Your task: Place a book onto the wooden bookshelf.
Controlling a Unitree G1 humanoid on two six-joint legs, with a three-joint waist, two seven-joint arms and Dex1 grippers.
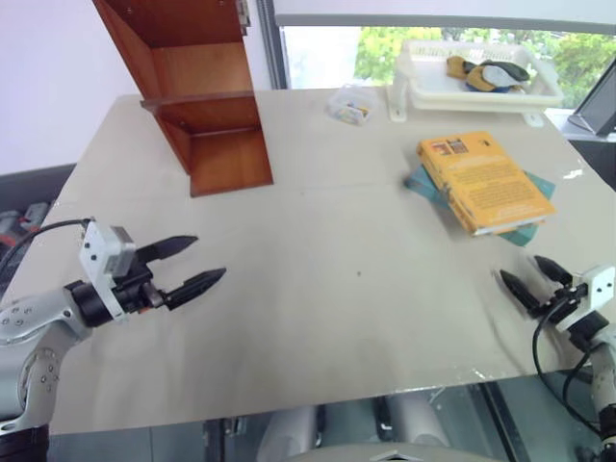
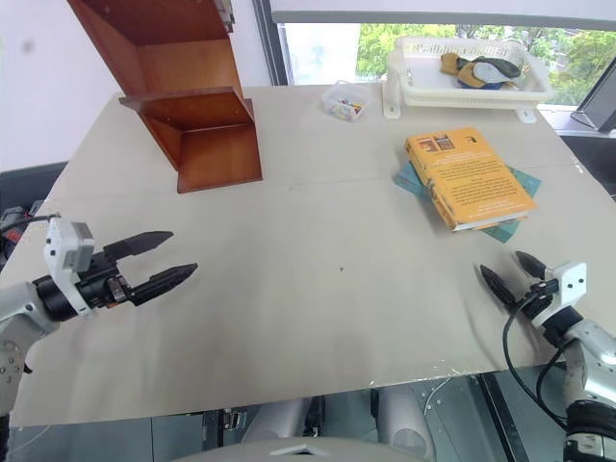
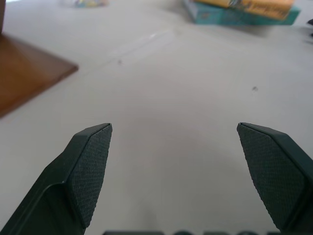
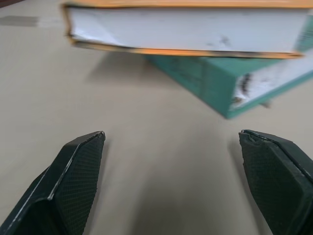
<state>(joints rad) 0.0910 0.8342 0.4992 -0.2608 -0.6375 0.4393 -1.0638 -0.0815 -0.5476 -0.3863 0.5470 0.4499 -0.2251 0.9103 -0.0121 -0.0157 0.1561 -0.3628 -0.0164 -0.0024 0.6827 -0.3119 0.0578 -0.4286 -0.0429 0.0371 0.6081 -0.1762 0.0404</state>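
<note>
Book [image 1: 486,181] first: the orange-yellow one lies flat toward the far right of the table [image 1: 318,318], stacked askew on a thinner teal book [image 4: 230,83], its white page edges turned toward my right gripper [image 1: 535,280]. That gripper sits low near the table's right front edge, fingers spread wide and empty, pointing at the stack but not touching it. My left gripper [image 1: 189,265] hovers over the left front of the table, also spread wide with nothing between its fingers, well apart from both books. The wooden bookshelf [image 1: 197,96] stands at the far left corner, a long way across the table from the book.

What worries me is the stack. The orange book overhangs the teal one, so if my right fingers come in too low I judge they could close on both covers together, or shove the teal book and send the pair sliding toward the white tray [image 1: 478,89] behind. A hardcover this thick may also sag or fan open if I pinch it only by one edge, and then slip out on the way over. The carry itself is long, and the small clear box [image 1: 349,106] lies near the route to the shelf; a drooping corner could clip it or catch the shelf's side panel
</note>
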